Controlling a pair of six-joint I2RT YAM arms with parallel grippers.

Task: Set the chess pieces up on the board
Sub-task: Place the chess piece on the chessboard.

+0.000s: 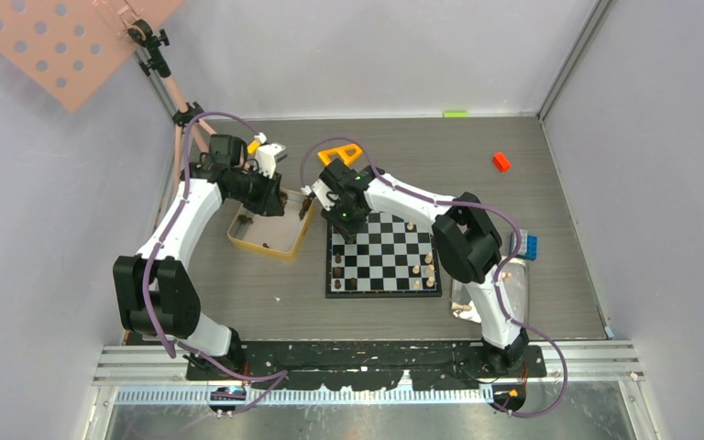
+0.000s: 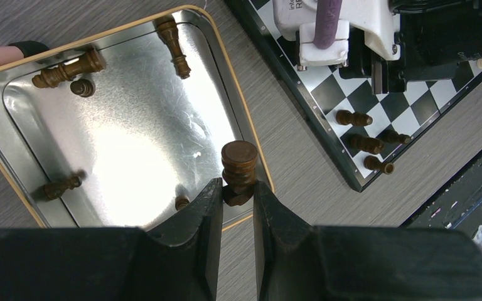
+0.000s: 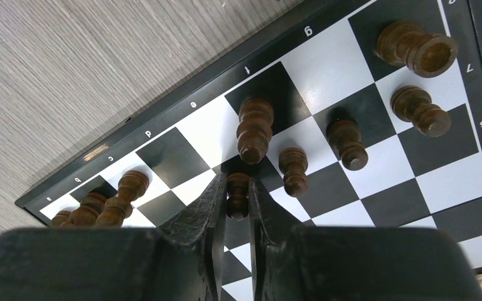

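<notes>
The chessboard [image 1: 394, 275] lies in the middle of the table. Dark pieces [image 1: 338, 272] stand along its left side and pale pieces [image 1: 428, 271] near its right side. My left gripper [image 2: 236, 188] is shut on a dark brown chess piece [image 2: 239, 170], held above the right rim of the gold tin [image 2: 238, 103]. Several dark pieces [image 2: 68, 69] lie loose in that tin. My right gripper [image 3: 238, 188] is letting go of a dark pawn [image 3: 238, 195] over the board's far left corner [image 3: 163, 110], among other dark pieces [image 3: 254, 128].
The gold tin [image 1: 295, 240] sits left of the board. An orange triangle [image 1: 342, 152] lies behind the board, an orange block [image 1: 500, 162] at the far right. A blue brick [image 1: 531, 245] and a silver tray [image 1: 521, 284] are right of the board.
</notes>
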